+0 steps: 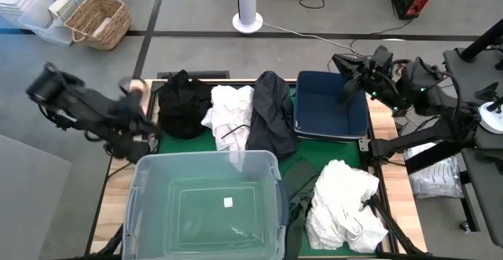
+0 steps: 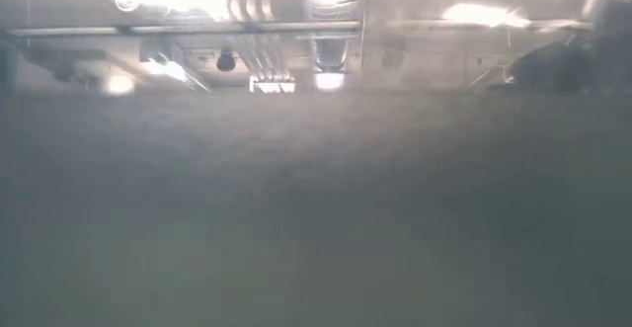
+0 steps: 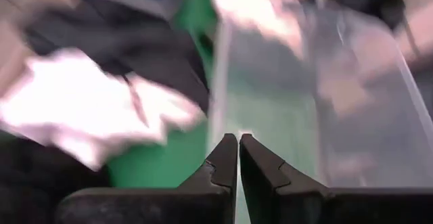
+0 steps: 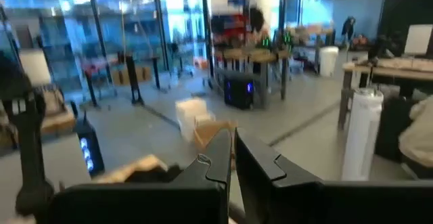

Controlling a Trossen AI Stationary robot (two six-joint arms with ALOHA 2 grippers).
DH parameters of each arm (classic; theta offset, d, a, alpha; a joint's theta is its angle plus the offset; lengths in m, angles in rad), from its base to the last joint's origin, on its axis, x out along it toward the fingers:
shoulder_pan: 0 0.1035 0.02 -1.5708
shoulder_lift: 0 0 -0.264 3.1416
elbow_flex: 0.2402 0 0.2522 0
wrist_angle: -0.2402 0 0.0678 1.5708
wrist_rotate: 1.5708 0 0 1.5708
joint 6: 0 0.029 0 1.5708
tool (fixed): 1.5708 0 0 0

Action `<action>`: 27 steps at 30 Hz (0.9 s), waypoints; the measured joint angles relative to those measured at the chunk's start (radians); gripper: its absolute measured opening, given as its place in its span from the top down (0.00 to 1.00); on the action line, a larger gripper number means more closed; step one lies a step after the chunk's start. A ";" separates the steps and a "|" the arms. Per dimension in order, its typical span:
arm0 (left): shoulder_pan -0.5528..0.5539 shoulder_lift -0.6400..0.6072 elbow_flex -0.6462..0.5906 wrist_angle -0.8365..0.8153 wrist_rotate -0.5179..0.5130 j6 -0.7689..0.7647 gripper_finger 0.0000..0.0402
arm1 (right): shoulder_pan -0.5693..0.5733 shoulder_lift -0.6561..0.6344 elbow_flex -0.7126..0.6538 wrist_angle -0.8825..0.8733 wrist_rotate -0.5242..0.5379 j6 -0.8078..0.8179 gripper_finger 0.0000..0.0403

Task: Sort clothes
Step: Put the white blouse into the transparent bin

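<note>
- Black clothes are lying crumpled just beside the left claw, seemingly pressed together, empty.
- Right claw, pressed together, is hovering over the blue bin.

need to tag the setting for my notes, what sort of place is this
Probably a robotics lab or workshop: concrete floor with taped lines and cables, workbenches with equipment in front of glass walls, and a robot table bearing piled clothes.

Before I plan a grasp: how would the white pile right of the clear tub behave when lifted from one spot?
The white pile lies crumpled in soft folds, so it likely droops and stretches out. It looks like several pieces, so some may stay behind. Probably light.
</note>
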 joint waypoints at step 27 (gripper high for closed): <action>0.002 0.030 0.092 0.111 -0.387 0.358 1.00 | -0.011 0.278 0.358 -1.106 -0.612 0.421 0.97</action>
